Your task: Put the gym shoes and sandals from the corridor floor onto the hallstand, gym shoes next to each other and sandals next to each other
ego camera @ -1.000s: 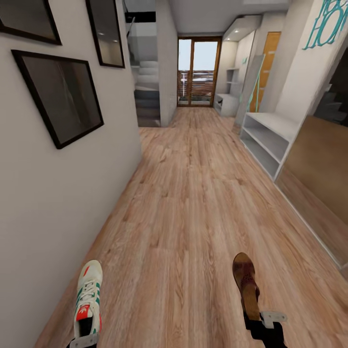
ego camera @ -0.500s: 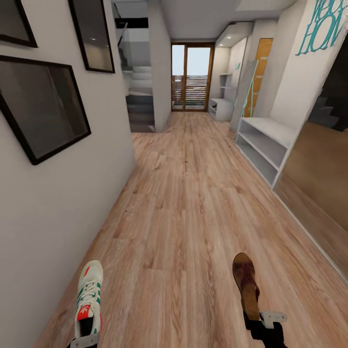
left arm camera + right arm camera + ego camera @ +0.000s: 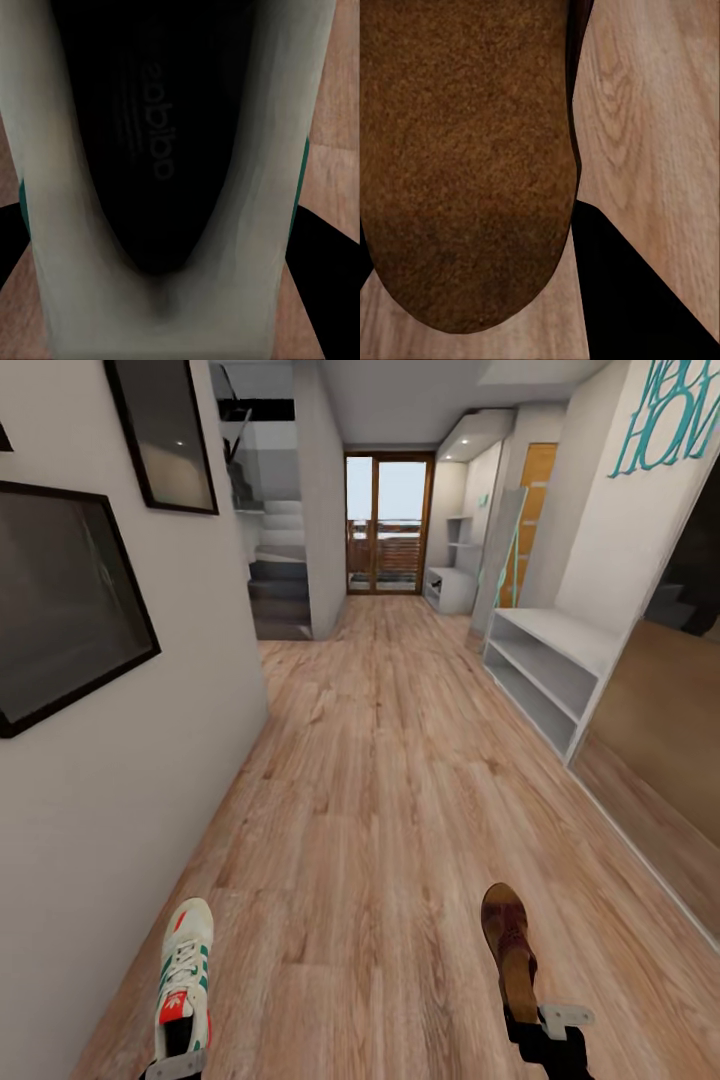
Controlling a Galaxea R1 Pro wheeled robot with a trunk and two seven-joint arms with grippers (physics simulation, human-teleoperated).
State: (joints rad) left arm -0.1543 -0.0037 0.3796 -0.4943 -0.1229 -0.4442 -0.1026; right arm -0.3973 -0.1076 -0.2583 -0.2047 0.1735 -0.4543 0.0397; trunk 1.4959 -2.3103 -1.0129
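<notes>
Left gripper (image 3: 172, 1066) holds sneaker (image 3: 184, 980) by heel, right gripper (image 3: 545, 1030) holds sandal (image 3: 508, 948); both toes forward. Target shoe rack (image 3: 449, 587) far ahead, right side; right arm nearer.

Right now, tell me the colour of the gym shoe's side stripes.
Green, on the white gym shoe held at the left gripper; clearest in the head view.

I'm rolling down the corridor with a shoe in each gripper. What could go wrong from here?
1. The nearer rack stands under the teal "HOME" lettering; the shoes may end up on it rather than the white unit farther along.
2. The gym shoe in the left gripper rides close to the wall; drifting left might knock it loose.
3. The right gripper holds the sandal by its heel end, so a jolt may tip it out.
</notes>
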